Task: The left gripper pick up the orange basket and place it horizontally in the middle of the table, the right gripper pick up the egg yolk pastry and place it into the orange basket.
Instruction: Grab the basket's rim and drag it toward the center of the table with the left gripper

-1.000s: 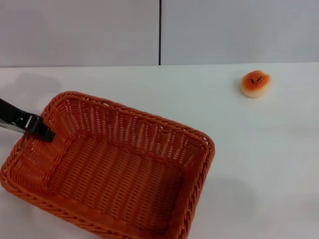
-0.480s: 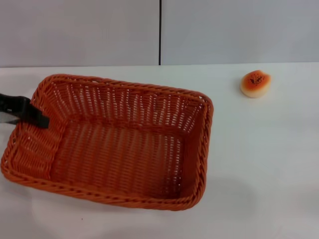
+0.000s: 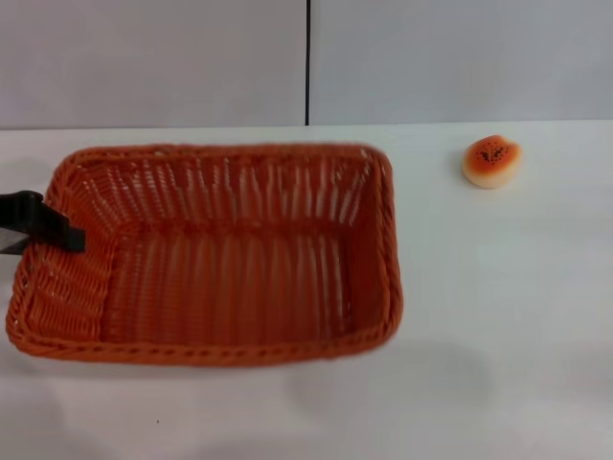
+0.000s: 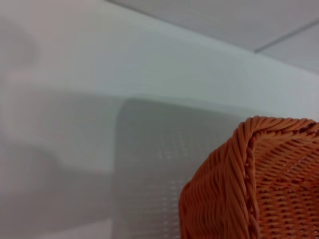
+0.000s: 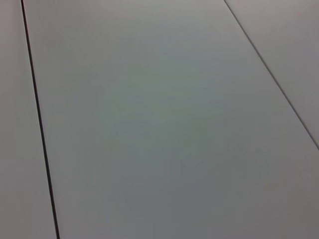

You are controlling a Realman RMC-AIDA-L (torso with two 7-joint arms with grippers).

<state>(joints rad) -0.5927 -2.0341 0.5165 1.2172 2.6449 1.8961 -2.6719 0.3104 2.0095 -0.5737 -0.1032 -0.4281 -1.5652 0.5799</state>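
left gripper (image 3: 69, 238) – black pointed tip clamped on the short-side rim of the large orange woven basket (image 3: 220, 259) | small sesame-topped egg yolk pastry (image 3: 491, 160) – well apart, beyond the basket's far end, on the plain white table (image 3: 498, 307)

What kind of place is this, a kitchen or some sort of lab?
Probably a test bench, not a kitchen: a bare white table before plain grey wall panels, holding only an orange basket, held by the left gripper, and an egg yolk pastry.

left end effector (image 3: 59, 233): cut by frame edge | orange basket (image 3: 220, 254): motion-blurred
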